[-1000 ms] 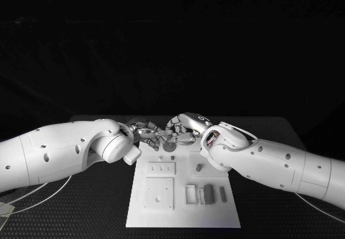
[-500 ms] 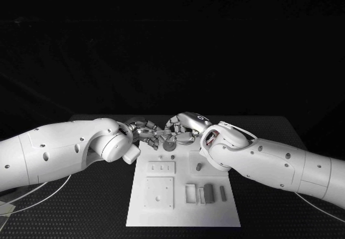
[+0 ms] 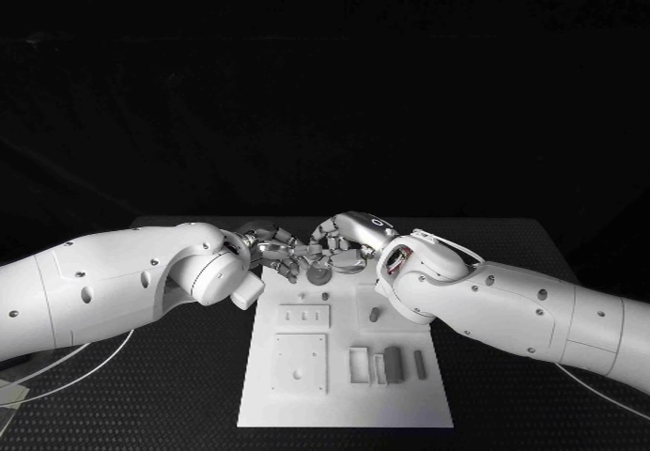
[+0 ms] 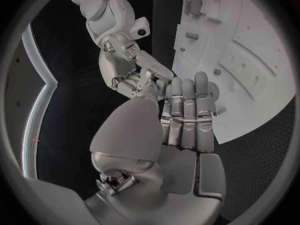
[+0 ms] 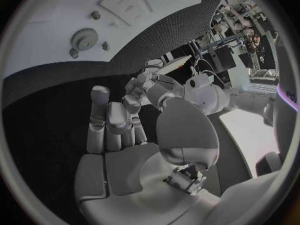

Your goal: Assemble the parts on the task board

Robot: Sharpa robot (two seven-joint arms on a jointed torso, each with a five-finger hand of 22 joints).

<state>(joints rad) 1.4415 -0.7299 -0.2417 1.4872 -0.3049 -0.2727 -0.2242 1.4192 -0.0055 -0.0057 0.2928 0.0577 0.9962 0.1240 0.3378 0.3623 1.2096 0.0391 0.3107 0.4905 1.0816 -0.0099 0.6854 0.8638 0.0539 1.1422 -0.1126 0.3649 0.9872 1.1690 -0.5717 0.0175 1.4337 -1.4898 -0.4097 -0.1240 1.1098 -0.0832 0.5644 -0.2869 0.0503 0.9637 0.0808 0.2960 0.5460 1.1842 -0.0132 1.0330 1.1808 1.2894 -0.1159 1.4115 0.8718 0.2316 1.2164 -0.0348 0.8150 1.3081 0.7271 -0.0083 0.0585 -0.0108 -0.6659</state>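
The white task board [image 3: 346,404] lies in the middle of the table. A grey gear [image 3: 318,276] sits at its far end, also in the right wrist view as the gear [image 5: 84,37]. My left hand [image 3: 275,250] and right hand [image 3: 344,242] meet fingertip to fingertip just above and behind that gear. The left hand's fingers [image 4: 185,112] lie straight and side by side over the board's edge, with nothing in them. The right hand's fingers [image 5: 111,117] are half bent, and I see nothing between them and the thumb. Each hand faces the other hand [image 4: 128,70] [image 5: 150,85].
Nearer on the board are a small slotted plate [image 3: 307,317], a square plate [image 3: 298,365], a short grey part [image 3: 376,317] and upright grey parts [image 3: 393,365] near the right side. Small pegs [image 5: 95,15] stand by the gear. Black table mat [image 3: 177,395] surrounds the board.
The left hand's fingers have stayed close to the right hand above the gear. Both arms stay in place.
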